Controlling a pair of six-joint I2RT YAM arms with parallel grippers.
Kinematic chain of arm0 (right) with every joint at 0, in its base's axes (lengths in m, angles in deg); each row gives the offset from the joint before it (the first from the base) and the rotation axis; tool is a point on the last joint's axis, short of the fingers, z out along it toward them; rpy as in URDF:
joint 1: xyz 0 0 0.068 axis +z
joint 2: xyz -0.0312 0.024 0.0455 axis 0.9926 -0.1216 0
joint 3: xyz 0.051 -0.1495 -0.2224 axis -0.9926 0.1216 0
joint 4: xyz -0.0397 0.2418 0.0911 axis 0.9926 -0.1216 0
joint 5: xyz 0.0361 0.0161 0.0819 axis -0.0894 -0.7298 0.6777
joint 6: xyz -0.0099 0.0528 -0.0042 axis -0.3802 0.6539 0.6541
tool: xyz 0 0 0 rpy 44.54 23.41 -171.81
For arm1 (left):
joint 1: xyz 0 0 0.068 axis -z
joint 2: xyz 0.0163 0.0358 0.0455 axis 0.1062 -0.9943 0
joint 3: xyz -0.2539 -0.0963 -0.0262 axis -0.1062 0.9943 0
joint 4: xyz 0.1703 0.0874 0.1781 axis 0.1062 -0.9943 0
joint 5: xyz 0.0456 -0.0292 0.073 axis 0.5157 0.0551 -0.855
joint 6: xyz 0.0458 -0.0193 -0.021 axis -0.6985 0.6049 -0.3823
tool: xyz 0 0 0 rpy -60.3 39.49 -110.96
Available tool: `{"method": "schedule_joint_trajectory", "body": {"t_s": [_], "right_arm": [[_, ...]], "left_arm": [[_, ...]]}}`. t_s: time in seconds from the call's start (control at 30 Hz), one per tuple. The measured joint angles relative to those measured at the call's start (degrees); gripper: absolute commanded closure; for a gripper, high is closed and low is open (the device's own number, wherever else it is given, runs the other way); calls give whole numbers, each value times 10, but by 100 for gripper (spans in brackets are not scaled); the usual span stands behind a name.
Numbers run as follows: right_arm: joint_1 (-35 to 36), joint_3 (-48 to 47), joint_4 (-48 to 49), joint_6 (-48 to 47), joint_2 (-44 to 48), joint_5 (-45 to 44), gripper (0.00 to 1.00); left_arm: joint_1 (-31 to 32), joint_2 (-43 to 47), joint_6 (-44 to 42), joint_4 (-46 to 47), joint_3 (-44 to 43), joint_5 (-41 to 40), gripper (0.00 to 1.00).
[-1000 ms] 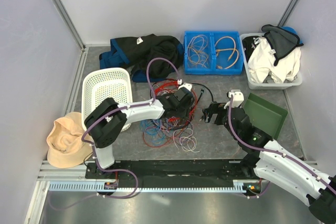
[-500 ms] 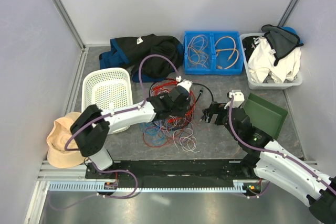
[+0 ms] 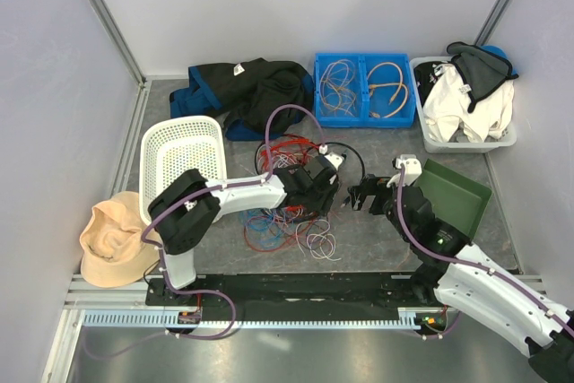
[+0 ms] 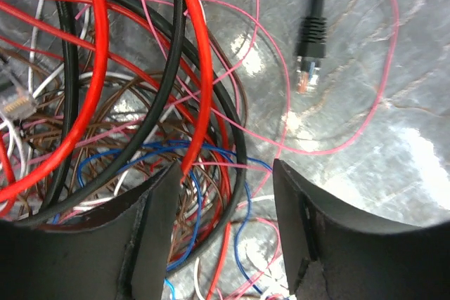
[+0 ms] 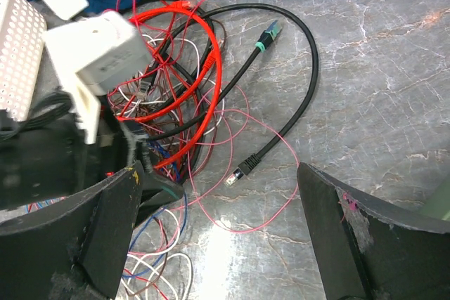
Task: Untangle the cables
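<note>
While the cables (image 3: 269,230) lie tangled at the middle of the table (image 3: 377,239), the left gripper (image 4: 225,173) hangs low over the heap, fingers spread, pinching nothing. The right gripper (image 5: 219,173) stands just beside the heap, spread wide and empty.

A high camera at the near edge looks down on the whole table (image 3: 377,241). The left wrist camera sits very close above the cables (image 4: 140,103). The right wrist camera stands farther back; both show one black plug (image 5: 248,164).
</note>
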State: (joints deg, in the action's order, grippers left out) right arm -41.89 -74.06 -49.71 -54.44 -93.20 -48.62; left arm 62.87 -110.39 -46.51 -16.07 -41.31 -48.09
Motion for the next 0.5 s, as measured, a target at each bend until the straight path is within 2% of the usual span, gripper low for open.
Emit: {"method": "schedule_joint_trajectory", "body": {"t_s": [0.1,0.2,0.3,0.33,0.5], "right_arm": [[0,0,-5,0,4,0,2],[0,0,-10,0,5,0,2],[0,0,-16,0,7,0,2],[0,0,-17,0,9,0,2],[0,0,-17,0,12,0,2]], "left_arm": [[0,-12,-4,-5,-12,-4,51],[-1,-17,-9,-3,-20,-12,80],[-1,-17,-10,-3,-20,-20,90],[0,-16,-10,-5,-20,-23,98],[-1,2,-15,-13,-20,-38,98]]}}
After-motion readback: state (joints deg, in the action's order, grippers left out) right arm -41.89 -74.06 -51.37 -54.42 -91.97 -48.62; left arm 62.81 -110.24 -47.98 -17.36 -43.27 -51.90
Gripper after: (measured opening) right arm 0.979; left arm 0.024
